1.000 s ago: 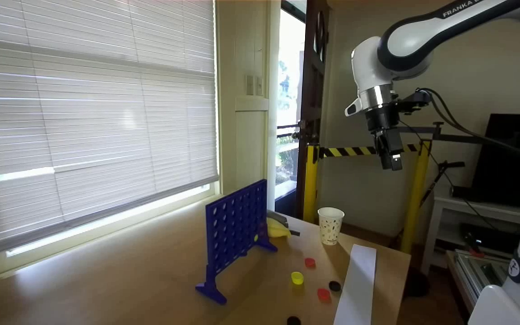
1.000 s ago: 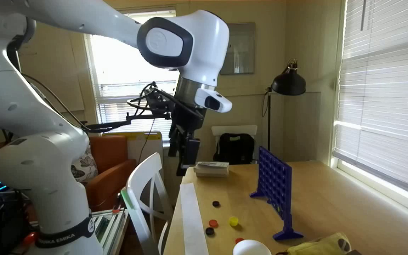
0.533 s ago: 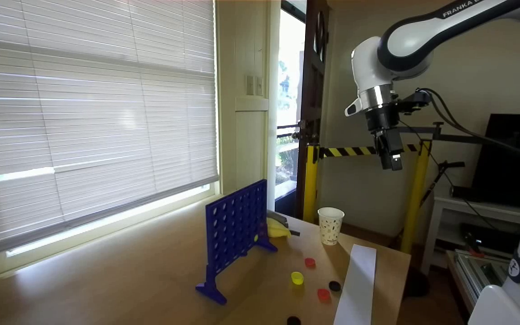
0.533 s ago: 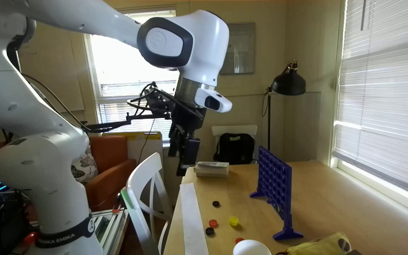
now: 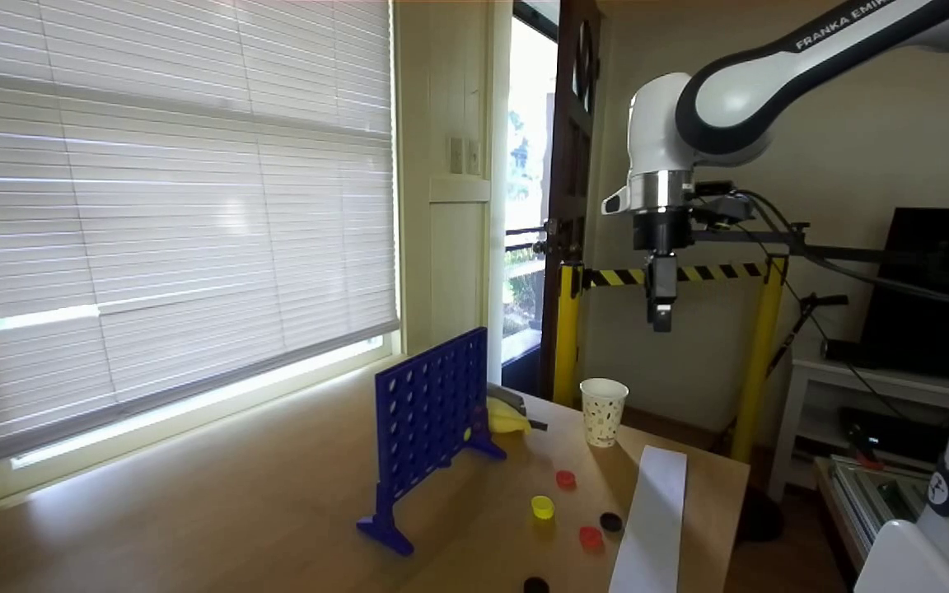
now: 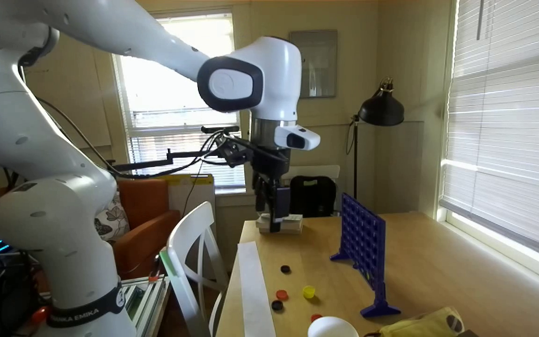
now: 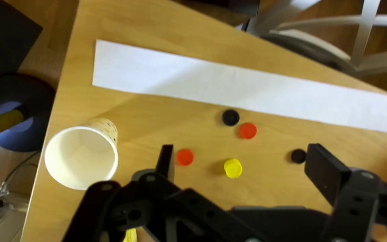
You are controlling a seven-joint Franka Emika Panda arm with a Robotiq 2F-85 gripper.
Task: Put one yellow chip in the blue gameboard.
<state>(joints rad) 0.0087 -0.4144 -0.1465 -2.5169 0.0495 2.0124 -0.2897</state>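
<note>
A short stack of yellow chips (image 5: 542, 508) stands on the table, also seen in an exterior view (image 6: 309, 292). The blue gameboard (image 5: 382, 428) stands upright on its feet beside the chips, and it shows in an exterior view (image 6: 380, 262) too. A small yellow spot shows in one of its low holes. My gripper (image 5: 661, 319) is high above the table, pointing down, also in an exterior view (image 6: 273, 222). In the wrist view my gripper (image 7: 241, 158) is wide open and empty. The yellow stack (image 7: 233, 168) appears between its fingers, well below them. The gameboard is out of the wrist view.
Red chips (image 7: 248, 130) and black chips (image 7: 230, 117) lie around the yellow stack. A white paper cup (image 5: 604, 416) stands near the table end, with a yellow bag (image 5: 507, 416) near the gameboard. A white strip (image 6: 253, 290) lies along the edge. A white chair (image 6: 194, 234) stands beside it.
Over the last half second my gripper has moved over the table toward the gameboard side, come slightly lower and turned to point straighter down. The chips and gameboard have not moved.
</note>
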